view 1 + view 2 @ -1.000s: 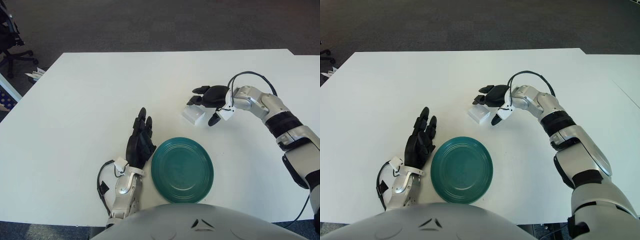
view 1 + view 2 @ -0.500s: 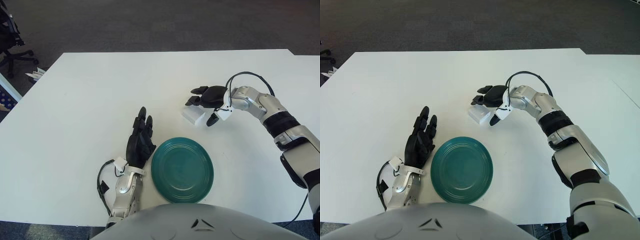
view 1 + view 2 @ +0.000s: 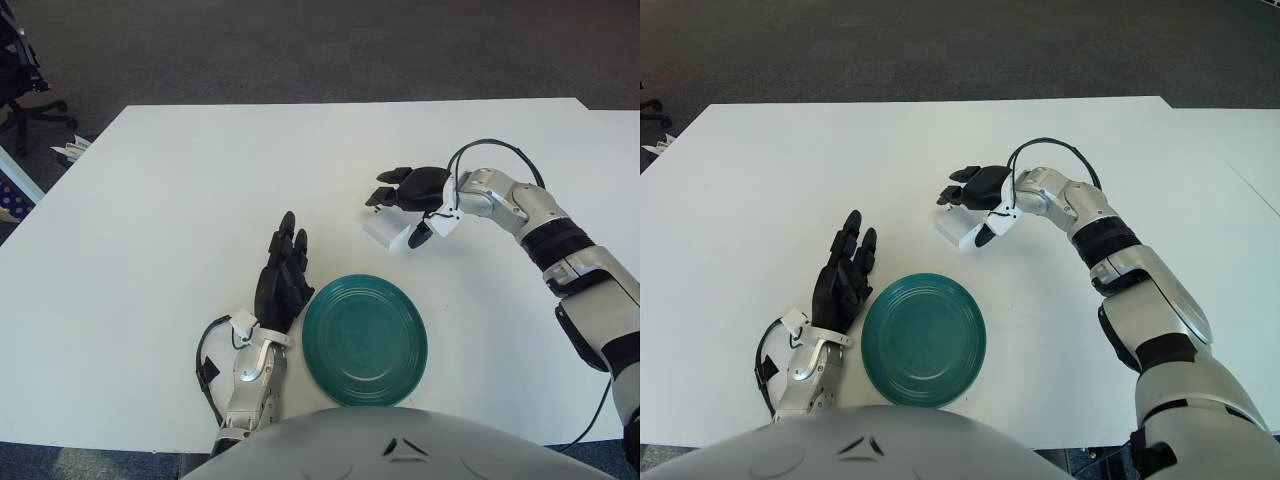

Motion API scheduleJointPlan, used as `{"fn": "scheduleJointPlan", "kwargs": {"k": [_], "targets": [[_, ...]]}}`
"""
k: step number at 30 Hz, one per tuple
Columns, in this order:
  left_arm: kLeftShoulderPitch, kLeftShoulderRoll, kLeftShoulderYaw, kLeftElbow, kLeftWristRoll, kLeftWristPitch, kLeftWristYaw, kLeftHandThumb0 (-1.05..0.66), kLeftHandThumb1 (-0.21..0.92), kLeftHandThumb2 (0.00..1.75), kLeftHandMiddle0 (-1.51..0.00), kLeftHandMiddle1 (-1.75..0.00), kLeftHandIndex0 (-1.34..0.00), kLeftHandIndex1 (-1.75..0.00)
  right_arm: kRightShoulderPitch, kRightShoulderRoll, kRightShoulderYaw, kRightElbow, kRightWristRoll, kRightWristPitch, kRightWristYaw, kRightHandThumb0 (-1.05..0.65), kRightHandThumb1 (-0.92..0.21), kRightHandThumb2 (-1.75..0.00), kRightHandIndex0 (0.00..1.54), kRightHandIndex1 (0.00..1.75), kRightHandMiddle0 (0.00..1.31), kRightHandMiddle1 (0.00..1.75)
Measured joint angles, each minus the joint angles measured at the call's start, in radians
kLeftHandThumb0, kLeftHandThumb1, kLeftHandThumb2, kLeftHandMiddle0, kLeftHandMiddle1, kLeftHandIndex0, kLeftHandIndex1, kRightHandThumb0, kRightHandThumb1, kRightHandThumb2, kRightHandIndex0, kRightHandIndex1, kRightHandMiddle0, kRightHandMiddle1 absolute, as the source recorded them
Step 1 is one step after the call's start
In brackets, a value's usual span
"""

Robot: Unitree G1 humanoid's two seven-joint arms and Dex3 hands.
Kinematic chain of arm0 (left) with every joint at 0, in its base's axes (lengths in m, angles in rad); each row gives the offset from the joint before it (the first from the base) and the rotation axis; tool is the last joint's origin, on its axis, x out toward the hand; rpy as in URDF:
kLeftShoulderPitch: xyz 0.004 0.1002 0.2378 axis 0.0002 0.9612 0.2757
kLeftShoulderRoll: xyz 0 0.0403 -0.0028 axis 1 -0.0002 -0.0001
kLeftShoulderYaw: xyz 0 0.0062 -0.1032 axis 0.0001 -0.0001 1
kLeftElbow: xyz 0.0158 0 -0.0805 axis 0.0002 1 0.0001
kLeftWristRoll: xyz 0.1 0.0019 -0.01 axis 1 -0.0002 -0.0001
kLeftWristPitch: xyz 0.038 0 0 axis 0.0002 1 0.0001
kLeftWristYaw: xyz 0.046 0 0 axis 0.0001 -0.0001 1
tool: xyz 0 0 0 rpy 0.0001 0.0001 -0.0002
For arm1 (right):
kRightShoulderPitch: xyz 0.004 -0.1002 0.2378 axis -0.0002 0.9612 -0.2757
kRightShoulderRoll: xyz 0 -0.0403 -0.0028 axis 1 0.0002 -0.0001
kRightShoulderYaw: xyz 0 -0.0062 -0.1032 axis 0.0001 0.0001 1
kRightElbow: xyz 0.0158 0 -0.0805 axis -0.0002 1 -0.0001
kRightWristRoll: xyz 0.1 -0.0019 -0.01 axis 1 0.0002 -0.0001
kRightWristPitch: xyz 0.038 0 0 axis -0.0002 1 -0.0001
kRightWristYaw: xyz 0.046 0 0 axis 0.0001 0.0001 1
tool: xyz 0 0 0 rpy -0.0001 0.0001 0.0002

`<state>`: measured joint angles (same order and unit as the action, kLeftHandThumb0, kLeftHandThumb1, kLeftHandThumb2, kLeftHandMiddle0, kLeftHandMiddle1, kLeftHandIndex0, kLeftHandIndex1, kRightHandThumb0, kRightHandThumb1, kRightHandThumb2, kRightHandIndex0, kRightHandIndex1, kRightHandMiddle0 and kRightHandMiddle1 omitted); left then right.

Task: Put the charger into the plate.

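Hovering with fingers stretched out and holding nothing, the left hand (image 3: 281, 282) shows above the white table (image 3: 150, 220) just left of the green plate (image 3: 365, 340), whose near rim is cut off by the robot's grey torso (image 3: 390, 445). Beyond the plate and apart from it sits the white charger (image 3: 387, 230). The right hand (image 3: 408, 205) is around it: dark fingers (image 3: 392, 187) cover its far edge, the thumb sits at its right side. Whether they actually press the charger cannot be made out.
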<state>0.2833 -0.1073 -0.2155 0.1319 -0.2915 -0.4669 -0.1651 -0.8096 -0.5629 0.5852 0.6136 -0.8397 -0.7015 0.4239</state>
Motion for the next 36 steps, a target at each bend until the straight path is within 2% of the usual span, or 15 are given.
{"fn": "scheduleJointPlan", "kwargs": {"k": [20, 36], "targets": [[0.009, 0.0, -0.005, -0.017, 0.024, -0.006, 0.028, -1.05, 0.92, 0.93, -0.05, 0.0, 0.0, -0.25, 0.001, 0.012, 0.01, -0.002, 0.0, 0.002, 0.0, -0.84, -0.92, -0.45, 0.27, 0.0, 0.0, 0.39], [0.069, 0.0, -0.011, -0.092, 0.006, 0.047, 0.054, -1.05, 0.92, 0.94, -0.03, 0.0, 0.0, -0.23, 0.035, 0.036, 0.034, 0.025, -0.006, 0.002, -0.063, -0.84, -0.92, -0.42, 0.32, 0.02, 0.0, 0.46]]}}
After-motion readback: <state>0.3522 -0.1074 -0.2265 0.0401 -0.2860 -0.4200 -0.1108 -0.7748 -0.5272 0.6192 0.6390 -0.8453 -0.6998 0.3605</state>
